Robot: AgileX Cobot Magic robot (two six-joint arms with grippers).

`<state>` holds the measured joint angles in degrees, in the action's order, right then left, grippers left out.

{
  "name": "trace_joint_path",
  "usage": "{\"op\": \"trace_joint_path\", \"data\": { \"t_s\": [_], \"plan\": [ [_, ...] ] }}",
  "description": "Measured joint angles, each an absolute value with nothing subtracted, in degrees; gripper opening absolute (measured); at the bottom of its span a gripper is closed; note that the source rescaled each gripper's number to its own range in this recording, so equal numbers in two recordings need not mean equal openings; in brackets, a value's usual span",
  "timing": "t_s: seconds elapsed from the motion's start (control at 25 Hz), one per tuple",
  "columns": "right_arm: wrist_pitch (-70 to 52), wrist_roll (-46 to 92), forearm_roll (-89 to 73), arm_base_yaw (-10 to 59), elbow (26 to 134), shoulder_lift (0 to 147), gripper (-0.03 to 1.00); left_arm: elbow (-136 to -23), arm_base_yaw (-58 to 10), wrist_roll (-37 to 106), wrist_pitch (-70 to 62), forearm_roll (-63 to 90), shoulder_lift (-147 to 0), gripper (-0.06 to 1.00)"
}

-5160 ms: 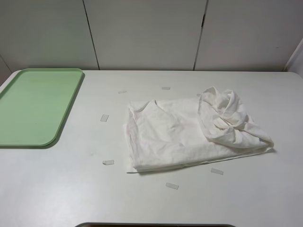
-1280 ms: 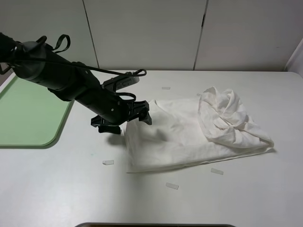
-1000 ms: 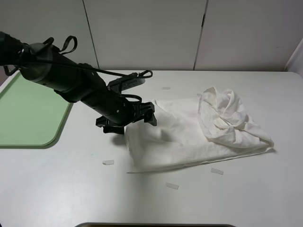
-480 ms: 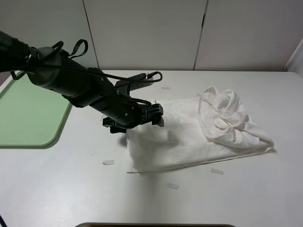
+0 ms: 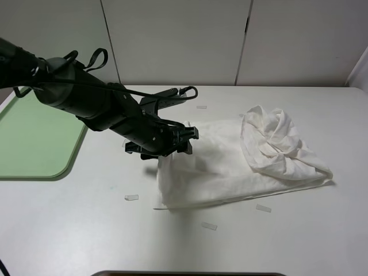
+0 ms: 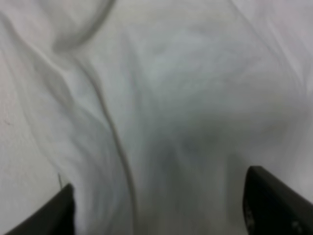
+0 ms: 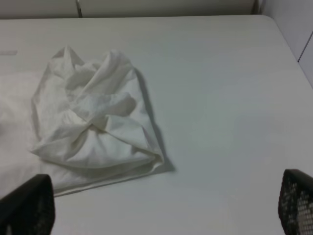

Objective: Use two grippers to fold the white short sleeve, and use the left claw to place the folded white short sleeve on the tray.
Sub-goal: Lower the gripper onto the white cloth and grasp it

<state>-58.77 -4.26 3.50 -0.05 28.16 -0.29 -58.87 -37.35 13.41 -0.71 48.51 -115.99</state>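
Shirt (image 5: 241,167): white tee lying on the table (image 5: 86,230), not on the tray. The end by the left arm is spread fairly flat and wrinkly. The other end is bunched up into a crumpled lump.
Left gripper (image 5: 188,141): down on the shirt's flat end, right at the back corner of that edge, touching the cloth.
Left jaws: apart, as far as I can see. In the wrist view the two black fingertips (image 6: 276,205) sit wide of each other with a soft hump of shirt between them. Can't tell if they've got any real pinch on it, that picture's pretty blurry.
Left arm (image 5: 86,100): big black thing with looped cables, reaching in over the table from the tray side of the shirt.
Right gripper (image 7: 161,205): doesn't show in the high view. Its own camera looks at the shirt's lumpy end from well off that side, over bare table.
Right jaws: wide open, just table showing between the two tips.
Tray (image 5: 34,132): light green, well apart from the shirt, out past the flat end, one corner hidden behind the left arm.
Tape strips (image 5: 131,197): a few small clear bits dotted on the table around the shirt, some just beside its edges, some a bit further off.
Wall (image 5: 178,40): pale panels beyond the shirt's back edge.
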Motion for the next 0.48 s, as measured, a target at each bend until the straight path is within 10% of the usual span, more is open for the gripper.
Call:
{"op": "trace_joint_path", "data": {
  "t_s": [0.48],
  "plan": [
    [-58.8, -4.3, 3.5, -0.1, 28.2, -0.3, 1.00, -58.9, -37.4, 13.4, 0.6, 48.6, -117.1, 0.58]
  ]
}}
